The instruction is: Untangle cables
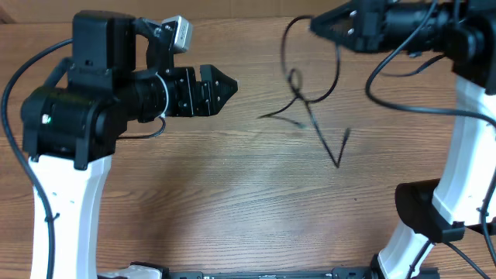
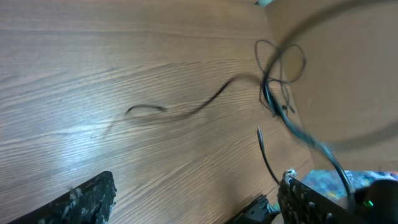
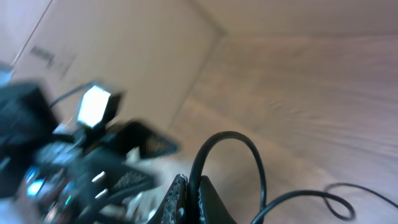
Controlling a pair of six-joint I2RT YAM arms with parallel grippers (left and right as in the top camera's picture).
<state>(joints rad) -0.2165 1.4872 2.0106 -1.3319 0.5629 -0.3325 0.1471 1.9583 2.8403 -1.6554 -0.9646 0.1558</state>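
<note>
Left fingers (image 2: 87,199) are spread wide with nothing held, and are kept above the counter (image 1: 232,194), left of the cables (image 1: 308,108). Right fingers (image 3: 180,199) are pressed together, with one strand pinched between them at the far side. Cables are tangled right of centre: a small loop is seen at the knot, and loose ends are splayed left and nearward.

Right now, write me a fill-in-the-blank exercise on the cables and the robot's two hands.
1. The cables hanging from the right hand are ____ in colour.
2. The right hand is shut on one ____.
3. The left hand is ____ and holds nothing.
Missing words: black; cable; open.
</note>
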